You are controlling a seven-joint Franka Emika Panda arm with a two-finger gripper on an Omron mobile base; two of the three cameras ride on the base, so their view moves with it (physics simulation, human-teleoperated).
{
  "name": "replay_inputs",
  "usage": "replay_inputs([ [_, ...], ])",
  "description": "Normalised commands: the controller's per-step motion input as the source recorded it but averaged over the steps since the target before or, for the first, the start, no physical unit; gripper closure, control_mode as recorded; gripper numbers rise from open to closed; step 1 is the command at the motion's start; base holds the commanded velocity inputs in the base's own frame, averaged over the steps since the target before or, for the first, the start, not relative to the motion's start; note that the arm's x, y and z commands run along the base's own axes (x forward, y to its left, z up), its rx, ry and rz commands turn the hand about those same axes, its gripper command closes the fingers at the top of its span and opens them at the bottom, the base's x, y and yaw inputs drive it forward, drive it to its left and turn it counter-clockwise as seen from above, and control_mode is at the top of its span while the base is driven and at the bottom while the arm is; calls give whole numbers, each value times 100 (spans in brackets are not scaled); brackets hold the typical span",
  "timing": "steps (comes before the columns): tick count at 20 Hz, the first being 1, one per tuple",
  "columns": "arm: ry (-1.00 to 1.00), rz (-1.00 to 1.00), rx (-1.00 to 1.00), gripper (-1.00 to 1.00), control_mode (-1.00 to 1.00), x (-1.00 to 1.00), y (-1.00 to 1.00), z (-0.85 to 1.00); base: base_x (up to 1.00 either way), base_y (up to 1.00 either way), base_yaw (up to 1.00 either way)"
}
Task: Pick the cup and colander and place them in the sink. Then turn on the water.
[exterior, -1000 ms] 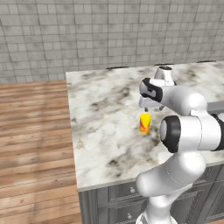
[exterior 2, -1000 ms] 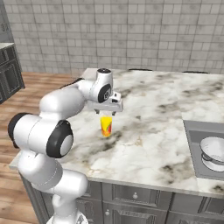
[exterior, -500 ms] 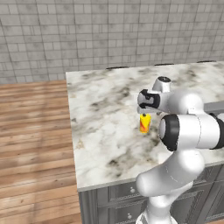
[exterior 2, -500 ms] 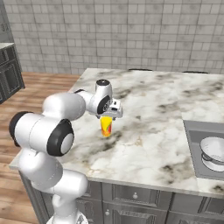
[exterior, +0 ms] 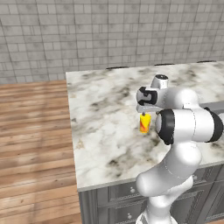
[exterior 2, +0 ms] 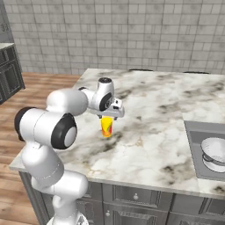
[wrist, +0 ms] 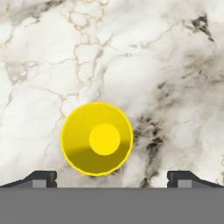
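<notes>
The cup (exterior: 145, 123) stands upright on the marble worktop (exterior: 100, 127), well in from every edge, with bare stone all round it. The pincer (wrist: 111, 177) hangs straight above it, pointing down, its jaws spread wide and holding nothing. In the hand view the cup's round yellow mouth (wrist: 96, 138) sits off centre, nearer one fingertip (wrist: 40, 178) than the other, and clear of both. From the right base view the pincer (exterior 2: 107, 115) is just over the cup's rim (exterior 2: 106, 126), though whether it touches cannot be told.

The worktop's left edge drops to a wooden floor (exterior: 33, 148), and its front edge runs above grey cabinet drawers (exterior 2: 132, 197). Towards the worktop's right end the sink (exterior 2: 193, 132) is cut into the stone, near the front edge. The colander (exterior 2: 214, 152) already lies inside that basin. Between cup and sink the stone is open.
</notes>
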Motion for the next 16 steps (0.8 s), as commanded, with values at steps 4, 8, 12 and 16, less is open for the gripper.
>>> replay_inputs([
  [4, 10, -2, 0, -100, -100, 0, -10, -1, 0, 0, 0],
  [8, 7, 0, 0, -100, -100, 3, -5, -4, 0, 0, 0],
  [12, 2, 0, 0, -100, -100, 17, 0, -12, 0, 0, 0],
  [16, 0, 0, 0, -100, -100, 31, 0, -16, 0, 0, 0],
])
